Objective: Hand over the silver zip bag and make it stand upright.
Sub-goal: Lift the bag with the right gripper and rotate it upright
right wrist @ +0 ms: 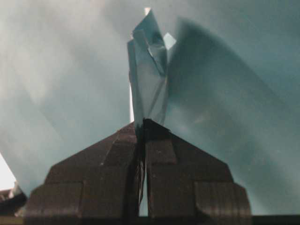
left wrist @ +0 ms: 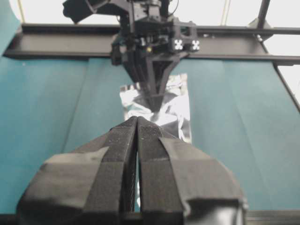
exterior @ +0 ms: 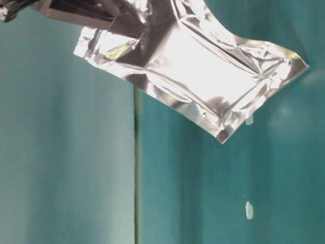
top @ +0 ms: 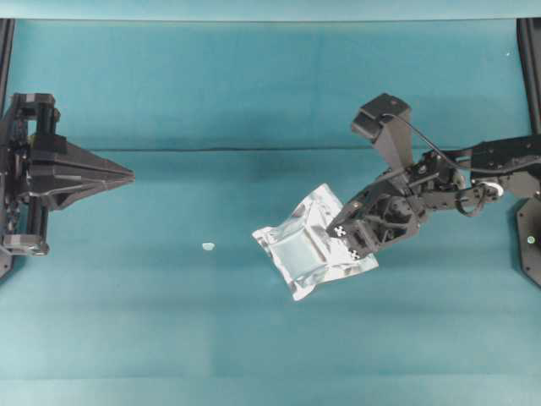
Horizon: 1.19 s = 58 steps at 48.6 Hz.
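Overhead exterior: silver zip bag (top: 311, 245) pinched at its 3 o'clock edge by right gripper (top: 345, 239), lifted clear of table (top: 169, 321), presumably for handover. Left gripper (top: 127, 176) far off at 9 o'clock, fingers pressed together, empty.

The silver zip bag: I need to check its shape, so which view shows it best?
The overhead view: the whole silver zip bag shows, pinched by the right gripper. The table-level view shows it close but cropped; the left wrist view half hides it; the right wrist view shows it edge-on.
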{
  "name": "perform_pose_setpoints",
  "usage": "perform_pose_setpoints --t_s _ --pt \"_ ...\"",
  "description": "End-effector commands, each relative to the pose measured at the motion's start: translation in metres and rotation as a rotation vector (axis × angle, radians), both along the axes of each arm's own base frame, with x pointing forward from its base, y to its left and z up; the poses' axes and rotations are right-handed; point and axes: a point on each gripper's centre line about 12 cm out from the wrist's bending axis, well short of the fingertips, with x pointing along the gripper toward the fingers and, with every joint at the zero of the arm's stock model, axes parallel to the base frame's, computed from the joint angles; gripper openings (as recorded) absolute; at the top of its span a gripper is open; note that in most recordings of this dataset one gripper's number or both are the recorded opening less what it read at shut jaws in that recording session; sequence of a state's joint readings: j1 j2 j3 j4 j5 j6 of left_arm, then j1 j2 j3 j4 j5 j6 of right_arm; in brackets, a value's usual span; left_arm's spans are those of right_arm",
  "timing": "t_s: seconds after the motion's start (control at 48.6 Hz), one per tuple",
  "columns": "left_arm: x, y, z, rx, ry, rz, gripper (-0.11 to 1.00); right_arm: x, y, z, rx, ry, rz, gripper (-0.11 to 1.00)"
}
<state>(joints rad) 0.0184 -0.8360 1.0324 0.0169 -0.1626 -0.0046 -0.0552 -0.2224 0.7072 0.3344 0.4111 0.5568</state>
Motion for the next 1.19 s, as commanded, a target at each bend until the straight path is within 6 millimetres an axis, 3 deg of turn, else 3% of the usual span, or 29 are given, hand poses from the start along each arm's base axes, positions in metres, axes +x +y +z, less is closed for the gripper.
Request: perform_pose_setpoints --t_s 0.0,0.453,0.782,1.173 --pt "0.001 0.0 0.004 0.002 -0.012 0.0 -0.01 0.005 0.0 0.022 -0.034 -0.019 0.044 0.01" --pt "0.0 0.0 0.002 0.002 -0.008 0.0 -0.01 0.018 0.007 0.039 -0.167 0.156 0.288 0.01" --pt "-0.002 -0.001 -0.003 0.0 0.031 -0.003 -0.01 0.041 0.014 0.049 -0.264 0.246 0.515 0.01" --pt "-0.006 -0.001 -0.002 0.0 0.029 -0.002 -0.01 0.069 0.013 0.061 -0.398 0.28 0.67 0.01"
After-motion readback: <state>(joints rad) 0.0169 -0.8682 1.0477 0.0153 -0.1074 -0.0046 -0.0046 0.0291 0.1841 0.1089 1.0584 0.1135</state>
